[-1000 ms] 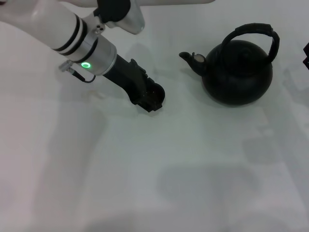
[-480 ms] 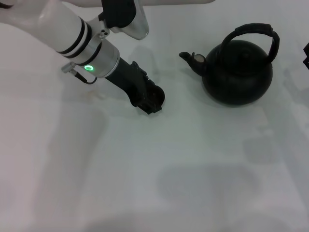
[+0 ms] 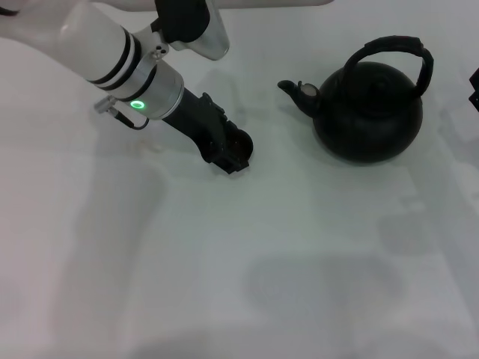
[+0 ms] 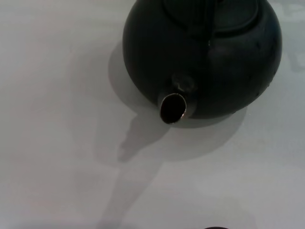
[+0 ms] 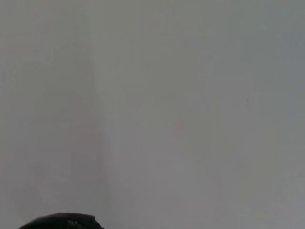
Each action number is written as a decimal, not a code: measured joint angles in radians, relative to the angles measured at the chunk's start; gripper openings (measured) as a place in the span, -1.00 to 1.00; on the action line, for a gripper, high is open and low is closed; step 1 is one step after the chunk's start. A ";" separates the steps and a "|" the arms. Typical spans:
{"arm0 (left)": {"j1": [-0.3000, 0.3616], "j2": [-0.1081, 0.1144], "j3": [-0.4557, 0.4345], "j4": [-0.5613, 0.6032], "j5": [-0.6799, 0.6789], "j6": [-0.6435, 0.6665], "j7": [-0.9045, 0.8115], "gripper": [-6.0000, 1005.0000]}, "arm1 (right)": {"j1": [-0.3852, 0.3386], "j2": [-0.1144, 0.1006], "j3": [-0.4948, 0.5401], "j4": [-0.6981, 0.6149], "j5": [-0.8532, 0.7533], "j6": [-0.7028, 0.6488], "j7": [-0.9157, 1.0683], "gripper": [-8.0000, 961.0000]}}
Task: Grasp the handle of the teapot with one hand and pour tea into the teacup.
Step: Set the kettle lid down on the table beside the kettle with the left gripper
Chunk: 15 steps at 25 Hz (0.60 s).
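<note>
1. One pincer works: the left gripper (image 3: 233, 155), low over the white table (image 3: 224, 262) (whether it grips anything, I cannot tell).
2. The teapot (image 3: 368, 111) stands well to its right, spout (image 4: 172, 108) toward it, handle (image 3: 397, 49) untouched.

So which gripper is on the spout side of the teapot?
The left gripper, low over the table beyond the teapot's spout. The right gripper is only a black sliver past the handle.

Bare white table (image 5: 167, 105); dark rounded object (image 5: 59, 222) at frame edge, unidentifiable.
</note>
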 joint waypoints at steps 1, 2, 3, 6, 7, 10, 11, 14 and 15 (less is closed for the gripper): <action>0.000 0.000 0.000 0.001 0.001 0.000 0.000 0.41 | 0.000 0.000 0.000 0.000 0.000 0.000 0.000 0.80; -0.001 0.000 0.000 0.003 0.001 -0.001 -0.001 0.41 | -0.001 0.000 -0.001 0.000 0.000 0.000 0.000 0.80; -0.001 0.000 0.000 0.005 0.001 -0.003 -0.001 0.41 | -0.001 0.000 -0.001 0.000 0.000 0.000 0.000 0.80; -0.001 0.001 0.000 0.010 0.000 -0.003 -0.010 0.41 | -0.002 0.000 -0.001 0.000 0.000 0.000 0.000 0.80; -0.001 0.001 0.001 0.010 0.000 -0.002 -0.016 0.42 | -0.002 0.000 -0.001 0.000 0.000 0.000 0.001 0.80; -0.005 0.002 0.001 0.010 0.004 -0.002 -0.035 0.42 | -0.001 0.000 0.000 0.000 0.000 0.000 0.001 0.80; -0.006 0.002 0.000 0.011 0.006 -0.002 -0.038 0.42 | -0.001 0.000 0.001 0.000 0.000 0.000 0.001 0.80; -0.008 0.003 0.000 0.011 0.007 0.002 -0.042 0.42 | -0.001 0.000 0.001 0.000 0.000 0.000 0.001 0.80; -0.009 0.004 0.000 0.010 0.006 0.003 -0.043 0.42 | -0.001 0.000 0.001 0.000 0.000 0.000 0.001 0.80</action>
